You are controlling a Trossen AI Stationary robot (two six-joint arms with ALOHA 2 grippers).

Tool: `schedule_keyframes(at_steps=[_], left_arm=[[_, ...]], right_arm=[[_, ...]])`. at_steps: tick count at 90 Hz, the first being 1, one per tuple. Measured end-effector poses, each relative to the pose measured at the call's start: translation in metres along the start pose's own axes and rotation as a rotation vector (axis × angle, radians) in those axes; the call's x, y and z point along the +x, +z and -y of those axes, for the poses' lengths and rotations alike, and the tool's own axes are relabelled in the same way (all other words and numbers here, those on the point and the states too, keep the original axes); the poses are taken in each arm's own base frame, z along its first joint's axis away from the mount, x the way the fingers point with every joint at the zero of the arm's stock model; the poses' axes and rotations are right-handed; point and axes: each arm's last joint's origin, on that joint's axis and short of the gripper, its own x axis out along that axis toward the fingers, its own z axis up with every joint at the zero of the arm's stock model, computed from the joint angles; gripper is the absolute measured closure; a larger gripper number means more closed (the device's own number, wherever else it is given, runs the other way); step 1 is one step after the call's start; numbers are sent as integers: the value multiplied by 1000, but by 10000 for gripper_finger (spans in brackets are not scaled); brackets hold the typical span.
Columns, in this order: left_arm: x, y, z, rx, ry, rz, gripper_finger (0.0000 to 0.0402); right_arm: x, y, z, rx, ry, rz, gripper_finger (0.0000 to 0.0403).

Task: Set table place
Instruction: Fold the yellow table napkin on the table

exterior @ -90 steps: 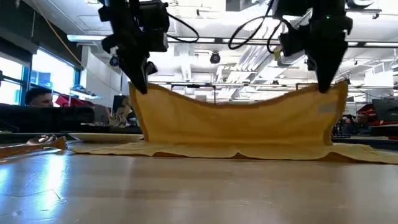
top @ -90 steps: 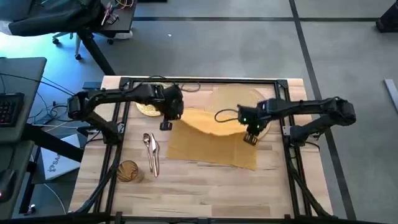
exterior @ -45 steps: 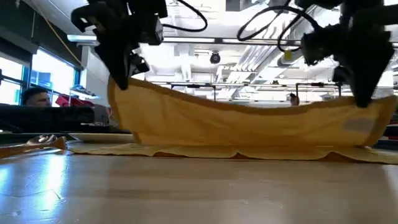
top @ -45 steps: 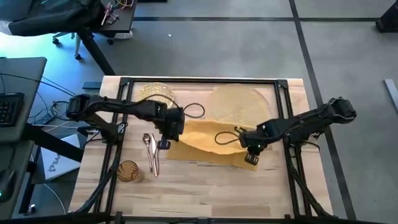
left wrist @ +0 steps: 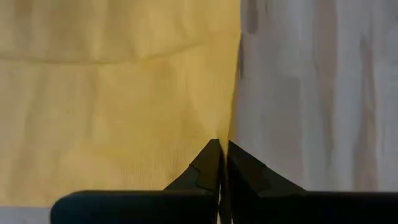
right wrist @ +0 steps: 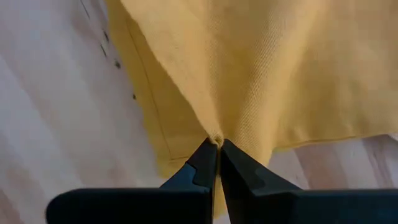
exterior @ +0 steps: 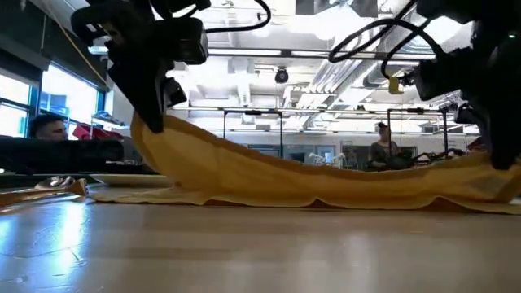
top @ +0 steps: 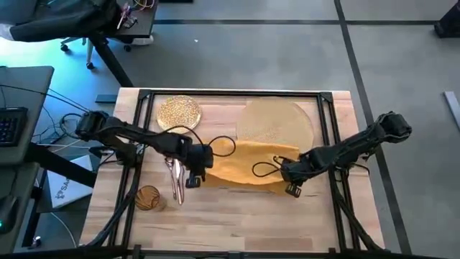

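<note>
With both the left gripper (top: 192, 178) and right gripper (top: 291, 188) pinching corners of the napkin (top: 241, 164), draped mid-desk (top: 237, 219) near the mat (top: 277, 121), uneven lowering could leave the fold crooked or brush the cutlery (top: 174, 176).

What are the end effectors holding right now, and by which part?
Both grip the napkin: the left end effector pinches its side edge near a corner, the right end effector pinches a bunched fold at the opposite end.
</note>
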Motion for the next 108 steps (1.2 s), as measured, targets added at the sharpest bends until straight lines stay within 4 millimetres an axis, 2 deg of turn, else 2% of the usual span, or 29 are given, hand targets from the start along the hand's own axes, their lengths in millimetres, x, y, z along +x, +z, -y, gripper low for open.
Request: schedule_keyframes(at_steps=[25,51,69,99,108], left_arm=[[19,-15,0,-3,43,-68,401],[10,-13,10,-8,43,-53,401],[19,-22,11,1,69,-78,401],[28,-30,9,6,86,-58,402],[28,-30,9,7,87,-57,400]], right_arm=[[7,-2,-2,-29,34,35,403],[2,-2,-12,-36,112,12,403],[4,-9,-18,-68,87,16,403],[28,-11,-24,-87,0,-11,402],[34,-10,-26,-87,-7,-29,389]])
